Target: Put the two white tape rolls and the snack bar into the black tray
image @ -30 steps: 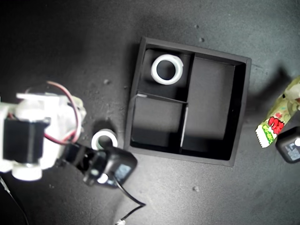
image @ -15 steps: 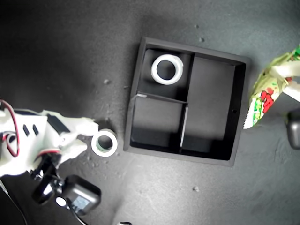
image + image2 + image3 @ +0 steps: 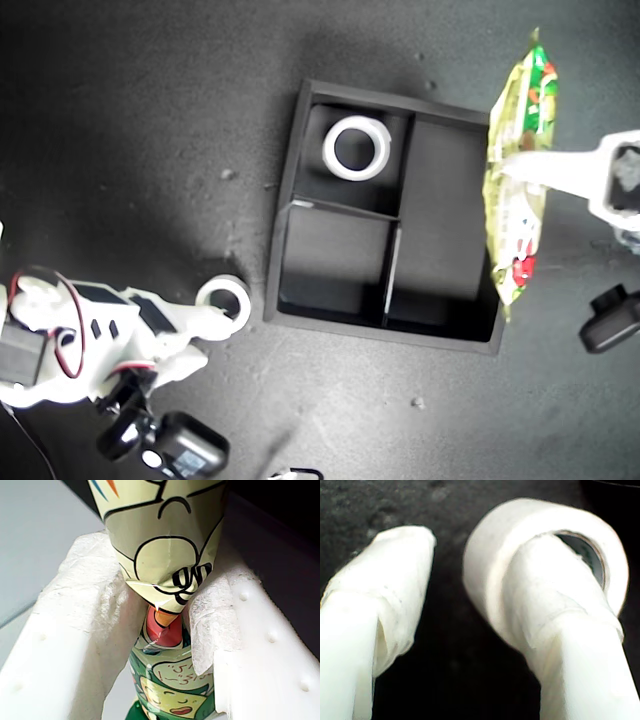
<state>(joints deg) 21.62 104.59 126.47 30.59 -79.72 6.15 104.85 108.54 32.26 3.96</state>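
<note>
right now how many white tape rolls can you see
2: one tape roll sits in the black tray, top-left compartment in the exterior view; the other tape roll lies outside at my second gripper.

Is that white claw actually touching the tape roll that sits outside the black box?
Touching. In the second wrist view, one finger of my second gripper lies across the tape roll, reaching into its hole; the other finger stands clear beside it.
</note>
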